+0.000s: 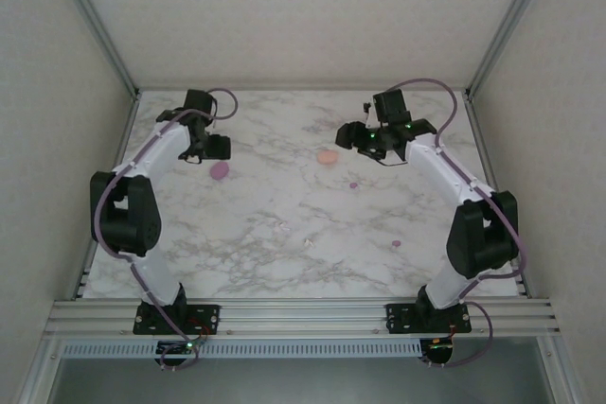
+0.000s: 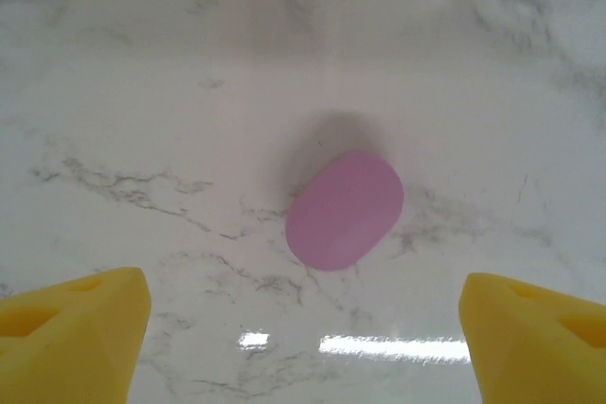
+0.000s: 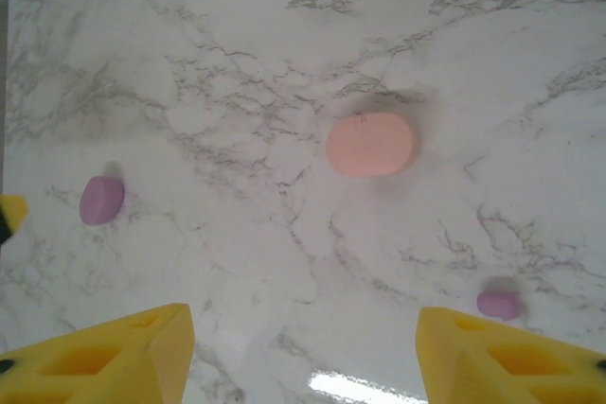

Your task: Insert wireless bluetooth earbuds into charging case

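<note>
A purple charging case [image 2: 346, 208] lies lid-down-flat and closed on the marble, just ahead of my left gripper [image 2: 303, 352], whose yellow fingers [image 2: 80, 328] stand wide apart with nothing between them. From above, the left gripper [image 1: 216, 149] hovers beside this purple case [image 1: 220, 170]. A peach case [image 3: 370, 144], also closed, lies ahead of my open right gripper [image 3: 303, 366]. From above, the right gripper [image 1: 353, 137] is just right of the peach case [image 1: 328, 157]. A small purple earbud [image 3: 499, 303] lies by the right finger. Another purple earbud [image 1: 397, 245] rests nearer the right arm.
Two tiny whitish buds [image 1: 308, 243] lie mid-table. The purple case [image 3: 101, 200] and a tip of the left gripper's finger [image 3: 9, 215] show at the left of the right wrist view. Metal frame posts and walls border the table [image 1: 284, 272].
</note>
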You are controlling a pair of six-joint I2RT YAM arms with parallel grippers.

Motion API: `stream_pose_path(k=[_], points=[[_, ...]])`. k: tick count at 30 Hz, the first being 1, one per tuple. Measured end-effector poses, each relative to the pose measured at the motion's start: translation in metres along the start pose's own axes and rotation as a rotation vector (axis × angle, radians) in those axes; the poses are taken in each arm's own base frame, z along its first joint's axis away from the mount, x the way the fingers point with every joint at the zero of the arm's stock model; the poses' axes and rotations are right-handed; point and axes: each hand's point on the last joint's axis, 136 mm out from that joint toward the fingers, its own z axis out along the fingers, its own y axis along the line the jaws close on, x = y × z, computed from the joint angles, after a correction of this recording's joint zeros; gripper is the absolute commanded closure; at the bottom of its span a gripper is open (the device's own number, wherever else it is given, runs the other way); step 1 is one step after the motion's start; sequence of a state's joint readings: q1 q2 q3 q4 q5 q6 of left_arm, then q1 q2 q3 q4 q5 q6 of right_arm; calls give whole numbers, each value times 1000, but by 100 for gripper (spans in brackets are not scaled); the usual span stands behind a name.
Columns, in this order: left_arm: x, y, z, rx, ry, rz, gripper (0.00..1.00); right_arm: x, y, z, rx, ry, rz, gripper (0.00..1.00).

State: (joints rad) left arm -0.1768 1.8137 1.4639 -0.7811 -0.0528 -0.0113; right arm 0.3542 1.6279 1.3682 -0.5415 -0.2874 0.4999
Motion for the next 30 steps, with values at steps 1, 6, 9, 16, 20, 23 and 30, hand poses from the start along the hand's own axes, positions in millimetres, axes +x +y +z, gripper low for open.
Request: stream_pose_path(k=[1,6,9,16,20,23,30], points=[[4,-2,4,9,25,39,16,0,1,-4,-3,-5,-2,36],[16,-5,23,23,108,172,17,-1,6,-18,-6,-28,-9,36],[21,-5,35,30,148,230,22,0,5,-18,-3,-22,-6,36],[32,-8,65,53,235,314,28,12,-4,-12,14,10,15,36],[35,-7,72,55,253,332,32,16,-7,-10,20,21,26,36],[31,-5,72,56,244,342,36,16,-7,-10,20,20,25,36],[26,-5,75,57,243,354,47,17,-8,-10,22,22,27,36]])
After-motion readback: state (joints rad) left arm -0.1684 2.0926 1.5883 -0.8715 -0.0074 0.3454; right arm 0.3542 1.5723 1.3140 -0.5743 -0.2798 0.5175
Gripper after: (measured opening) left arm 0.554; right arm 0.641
